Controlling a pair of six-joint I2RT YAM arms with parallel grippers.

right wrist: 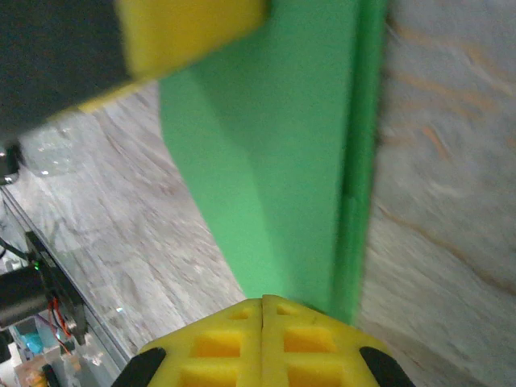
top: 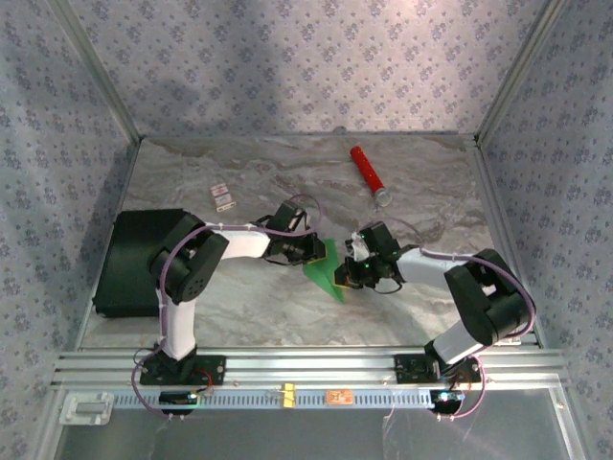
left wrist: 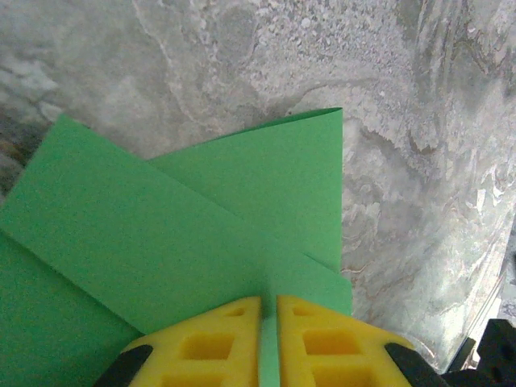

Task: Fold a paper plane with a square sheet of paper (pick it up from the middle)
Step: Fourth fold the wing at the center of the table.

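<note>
You are partway through. The paper [top: 326, 271] is not a flat square. In the left wrist view two slanted flaps overlap, one long straight edge crossing the other. From above it reads as a green wedge pointing towards the arm bases. I'd judge the early folds done, with the narrowing, the centre crease and the wings left; it is no slim dart yet.

It is between both arms, at the middle of the surface [top: 249, 182]. I cannot tell whether its low corner touches. Your left hand [top: 311, 251] is on it, a thin green line showing between the pads [left wrist: 201, 347]. Your right hand [top: 347, 273] is shut on the opposite side, no sheet between its closed pads, their tips running along the folded edge.

The paper is thin, matt and unmarked, with crisp creases, and one free edge bows slightly in the right wrist view. The pads are yellow, moulded with square pockets, and look soft. The surface is smooth, grey-veined like marble, with a faint sheen.
</note>
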